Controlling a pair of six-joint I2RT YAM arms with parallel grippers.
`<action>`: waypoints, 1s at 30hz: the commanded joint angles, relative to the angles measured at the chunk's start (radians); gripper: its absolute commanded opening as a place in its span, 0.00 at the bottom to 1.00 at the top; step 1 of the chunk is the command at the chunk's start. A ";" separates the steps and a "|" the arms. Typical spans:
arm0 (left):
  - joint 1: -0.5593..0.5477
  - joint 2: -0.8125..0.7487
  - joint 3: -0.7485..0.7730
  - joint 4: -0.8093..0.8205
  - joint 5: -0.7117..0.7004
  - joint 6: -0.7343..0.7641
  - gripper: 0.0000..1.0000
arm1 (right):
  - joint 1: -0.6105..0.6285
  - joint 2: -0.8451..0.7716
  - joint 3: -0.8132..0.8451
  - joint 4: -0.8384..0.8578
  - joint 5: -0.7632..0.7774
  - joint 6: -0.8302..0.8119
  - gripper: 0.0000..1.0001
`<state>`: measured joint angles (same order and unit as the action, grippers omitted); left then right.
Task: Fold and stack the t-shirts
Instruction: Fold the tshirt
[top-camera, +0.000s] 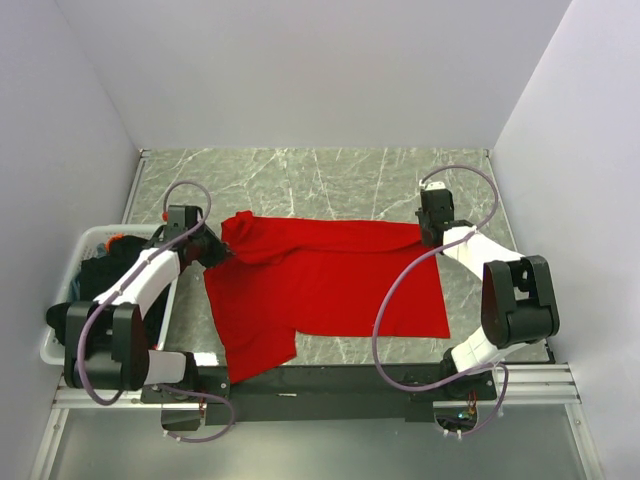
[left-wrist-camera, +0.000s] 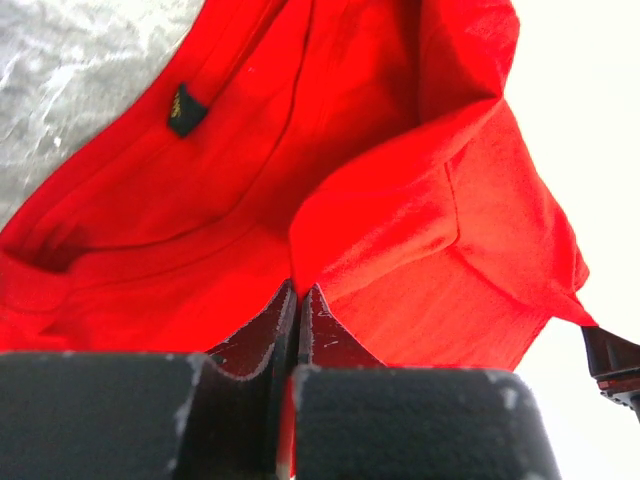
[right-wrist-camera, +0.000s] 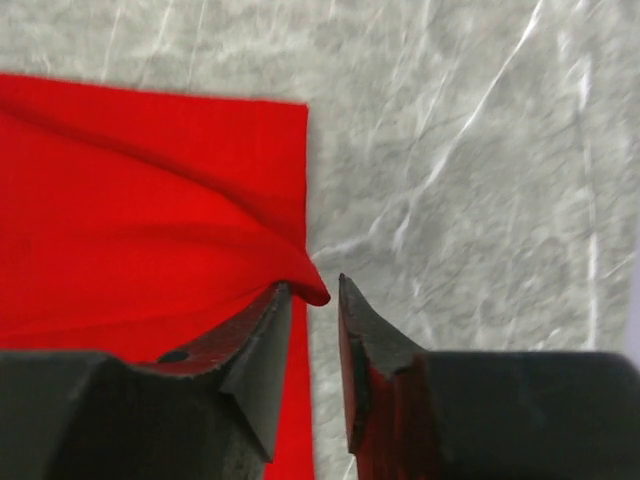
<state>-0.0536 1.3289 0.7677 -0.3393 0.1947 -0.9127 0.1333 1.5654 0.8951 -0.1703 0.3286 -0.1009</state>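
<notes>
Grey marbled tabletop (top-camera: 330, 170) carries the plain bright red cloth t-shirt (top-camera: 330, 285), spread mostly flat with its long axis running 9 to 3 o'clock between the arms. At its 10 o'clock corner the left gripper (left-wrist-camera: 298, 300) is clamped on bunched cloth near the collar. At 2 o'clock the right gripper (right-wrist-camera: 313, 290) stands parted, a raised nub of hem touching one finger. A rumpled part trails toward 7 o'clock.
</notes>
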 joint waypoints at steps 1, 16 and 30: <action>0.005 -0.045 -0.022 0.031 -0.011 -0.017 0.01 | 0.005 -0.064 -0.024 -0.017 -0.016 0.066 0.34; 0.005 -0.131 -0.035 -0.016 -0.035 -0.022 0.01 | 0.005 -0.340 -0.145 -0.005 -0.049 0.234 0.44; 0.004 -0.194 -0.061 -0.098 -0.109 -0.009 0.76 | 0.006 -0.308 -0.104 0.025 -0.326 0.418 0.45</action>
<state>-0.0536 1.1725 0.6800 -0.4217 0.1421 -0.9382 0.1352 1.2366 0.7555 -0.1738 0.0757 0.2550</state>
